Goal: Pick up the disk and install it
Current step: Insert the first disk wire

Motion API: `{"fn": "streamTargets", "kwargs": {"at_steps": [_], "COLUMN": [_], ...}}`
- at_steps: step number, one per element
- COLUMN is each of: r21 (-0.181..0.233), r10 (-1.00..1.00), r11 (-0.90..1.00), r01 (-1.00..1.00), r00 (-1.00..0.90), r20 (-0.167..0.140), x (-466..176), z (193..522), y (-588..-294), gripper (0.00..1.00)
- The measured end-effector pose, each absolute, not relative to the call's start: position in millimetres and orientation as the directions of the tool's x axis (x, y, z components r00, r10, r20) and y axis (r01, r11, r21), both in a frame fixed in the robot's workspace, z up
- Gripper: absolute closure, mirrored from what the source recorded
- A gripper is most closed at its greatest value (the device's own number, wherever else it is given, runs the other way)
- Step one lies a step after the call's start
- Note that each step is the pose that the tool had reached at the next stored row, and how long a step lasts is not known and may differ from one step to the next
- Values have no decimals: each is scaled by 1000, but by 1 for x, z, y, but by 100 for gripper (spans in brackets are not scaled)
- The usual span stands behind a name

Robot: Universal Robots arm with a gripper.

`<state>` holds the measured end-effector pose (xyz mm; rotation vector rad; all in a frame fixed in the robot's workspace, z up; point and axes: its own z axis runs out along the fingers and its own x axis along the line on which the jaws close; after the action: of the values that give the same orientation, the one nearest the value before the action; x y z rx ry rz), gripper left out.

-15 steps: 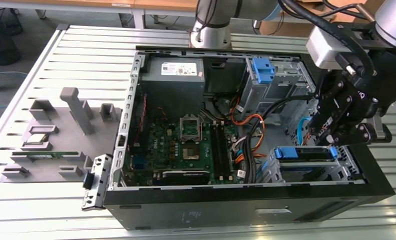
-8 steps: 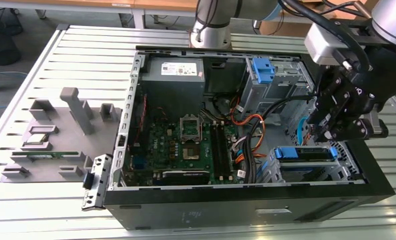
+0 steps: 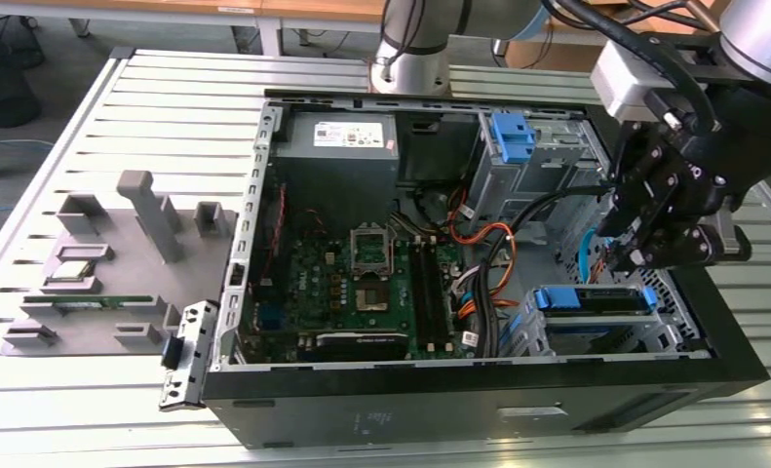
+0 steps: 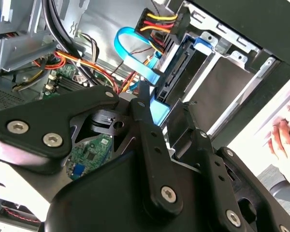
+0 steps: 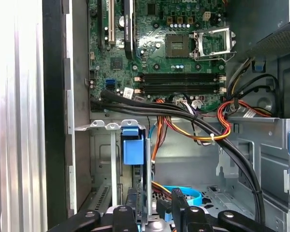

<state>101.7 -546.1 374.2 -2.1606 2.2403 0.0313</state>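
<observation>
The disk (image 3: pixel 594 297) lies in the lower drive bay at the front corner of the open computer case (image 3: pixel 489 400), toward the exterior view's right. Its blue rail faces up, and it appears edge-on in both wrist views (image 4: pixel 159 113) (image 5: pixel 133 145). A blue flat cable (image 4: pixel 130 53) and a connector with coloured wires (image 4: pixel 159 24) sit at one end of it. My gripper (image 3: pixel 633 255) hangs just above the disk, open. Its black fingers (image 4: pixel 141 104) stand on either side of the blue rail, with a gap on one side. The gripper (image 4: pixel 165 101) (image 5: pixel 150 203) holds nothing.
The case holds a motherboard (image 3: pixel 359 283), a grey power-supply box (image 3: pixel 339 136), a bare blue bracket (image 3: pixel 513 136) in the upper bay, and black and orange cables (image 5: pixel 193 121) close by the bay. A grey fixture tray (image 3: pixel 112 263) lies at the exterior view's left. A person's hand (image 4: pixel 285 133) is beside the case.
</observation>
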Motion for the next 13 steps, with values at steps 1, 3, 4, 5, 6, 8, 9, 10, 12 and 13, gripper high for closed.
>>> {"fn": "streamTargets", "kwargs": {"at_steps": [1,3,4,5,6,8,9,10,12,13], "r21": [-6,-6,-6,-6,-6,-6,-6,-6,-6,-6], "r10": [-999,-999,-999,-999,-999,-999,-999,-999,-999,-999], "r11": [36,36,36,36,36,36,36,36,36,36], "r01": [-999,-999,-999,-999,-999,-999,-999,-999,-999,-999], "r00": [-36,-36,-36,-36,-36,-36,-36,-36,-36,-36], "r20": [-35,-35,-35,-35,-35,-35,-35,-35,-35,-35], "x": [103,106,108,109,111,112,113,113,114,114], "z": [374,374,374,374,373,372,371,370,367,366], "y": [-546,-545,-545,-545,-545,-545,-545,-545,-545,-545], "gripper": [58,58,58,58,58,58,58,58,58,58]}}
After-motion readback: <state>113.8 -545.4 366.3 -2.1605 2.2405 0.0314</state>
